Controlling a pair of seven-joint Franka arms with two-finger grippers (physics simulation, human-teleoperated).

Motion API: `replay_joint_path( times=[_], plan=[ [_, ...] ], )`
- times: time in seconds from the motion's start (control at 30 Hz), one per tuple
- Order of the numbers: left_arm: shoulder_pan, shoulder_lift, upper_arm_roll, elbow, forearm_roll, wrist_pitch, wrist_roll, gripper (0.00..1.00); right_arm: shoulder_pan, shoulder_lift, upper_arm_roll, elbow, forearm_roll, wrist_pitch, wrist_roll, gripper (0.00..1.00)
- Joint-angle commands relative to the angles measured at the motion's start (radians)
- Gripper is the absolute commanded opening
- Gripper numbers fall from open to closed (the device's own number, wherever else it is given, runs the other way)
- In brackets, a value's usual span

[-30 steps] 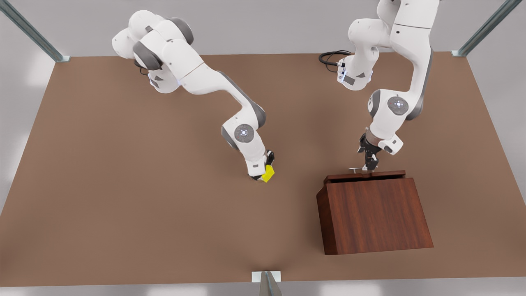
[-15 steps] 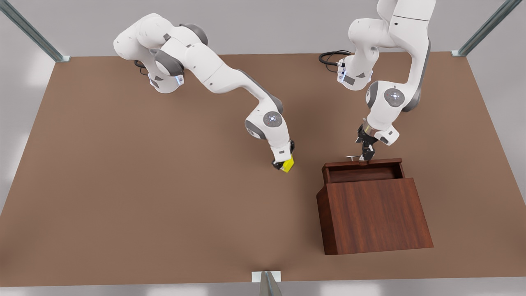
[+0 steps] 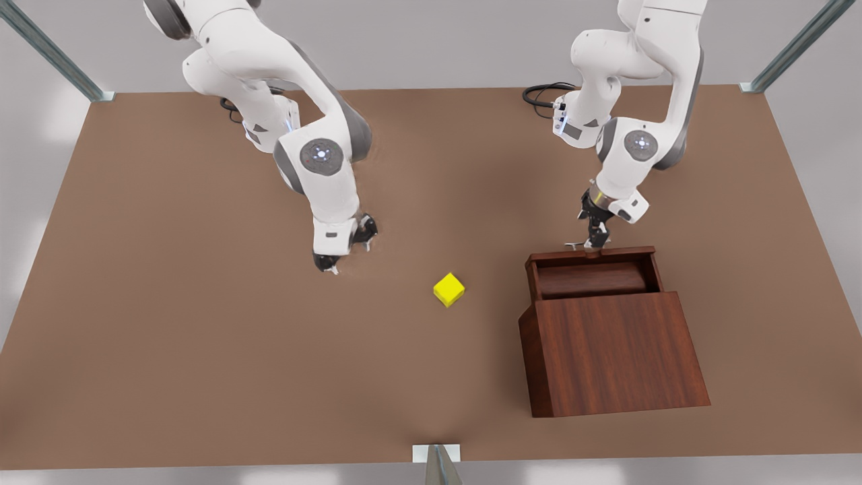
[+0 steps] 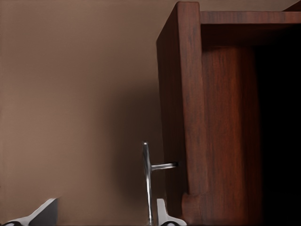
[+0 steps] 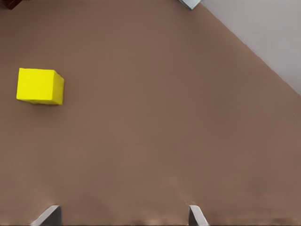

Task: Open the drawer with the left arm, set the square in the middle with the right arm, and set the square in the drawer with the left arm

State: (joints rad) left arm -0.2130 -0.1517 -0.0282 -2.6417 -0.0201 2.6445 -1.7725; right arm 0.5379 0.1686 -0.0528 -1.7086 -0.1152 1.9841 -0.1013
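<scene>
Small bright yellow cube (image 3: 448,289) sits alone on the flat brown desk (image 3: 202,323), near the middle, tilted corner-on to the desk edges in the front view. Bare desk all round it; nothing touches it. In the right wrist view the cube (image 5: 40,85) lies flat on the desk, well off from the fingertips (image 5: 49,215).

Right gripper (image 3: 345,248), black two-finger, on the white right arm (image 3: 316,162), hangs over the desk on the front view's left of the cube, clear of it. Jaws apart, holding nothing.

Dark reddish-brown wood-grain cabinet (image 3: 613,350) stands on the front view's right of the cube, with a strip of bare desk between. Its drawer (image 3: 592,273) is pulled out toward the far edge of the desk, cavity open upward and dark inside.

Left gripper (image 3: 594,237) on the white left arm (image 3: 633,155) is at the small silver bar handle (image 3: 576,244) on the drawer's far face. In the left wrist view the handle (image 4: 148,181) runs just beside one fingertip (image 4: 165,215), the other fingertip (image 4: 42,214) stands well away, so jaws apart, not clamped on the bar. Drawer front (image 4: 188,108) shows its edge.

Black cable (image 3: 542,94) coils near the far desk edge behind the left arm.
</scene>
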Motion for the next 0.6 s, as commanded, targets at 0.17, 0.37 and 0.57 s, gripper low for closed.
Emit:
replay_joint_path(
  times=[0.17,0.37,0.57],
  plan=[
    [-0.019,-0.236,0.001,0.026,0.020,-0.231,0.068,1.00,-0.403,-0.150,-0.004,0.086,0.094,-0.254,0.061,1.00],
    [-0.054,0.147,-0.056,0.629,0.084,-0.524,0.761,1.00,-0.461,-0.113,-0.022,0.198,0.094,-0.343,0.042,1.00],
    [-0.118,0.468,-0.156,1.060,0.075,-0.788,1.197,1.00,-0.527,-0.095,0.050,0.201,0.075,-0.360,0.034,1.00]
  ],
)
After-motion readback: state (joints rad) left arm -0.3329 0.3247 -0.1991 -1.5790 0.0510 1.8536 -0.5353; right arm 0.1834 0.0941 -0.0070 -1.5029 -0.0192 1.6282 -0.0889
